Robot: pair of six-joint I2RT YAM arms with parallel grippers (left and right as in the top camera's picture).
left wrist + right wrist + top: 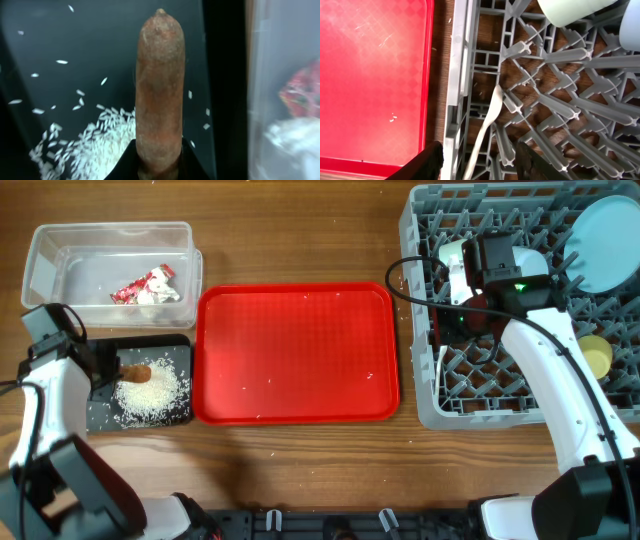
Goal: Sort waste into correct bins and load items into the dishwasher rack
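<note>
In the upper left of the overhead view the clear tub [45, 255] holds the crumpled wrapper [143, 285] near its right wall. Just below it, the black tray [100, 412] carries the rice heap [152, 393], with loose grains scattered over its dark floor. The carrot stick [160, 85] stands over this tray at the heap's upper edge, its base pinched in the left end effector [160, 164]; whether its far tip touches the tray cannot be told. The red tray [300, 350] fills the middle and bears only a few stray grains; its left edge lies close beside the black tray. Its right edge leaves a narrow strip of desk [300, 470] before the wall of the dishwasher rack [425, 395]. In the rack, the plate [605, 245] leans in the upper right corner and the yellow cup [597, 358] sits by the right wall. The wrist view shows the pale green bowl [570, 9] and the light blue bowl [632, 30] along the top edge. The white spoon [489, 117] lies among the pegs just inside the rack's left wall. The right end effector [481, 162] hangs above it, its fingers spread to either side of the handle and not touching it. Bare desk runs along the bottom of the overhead frame.
</note>
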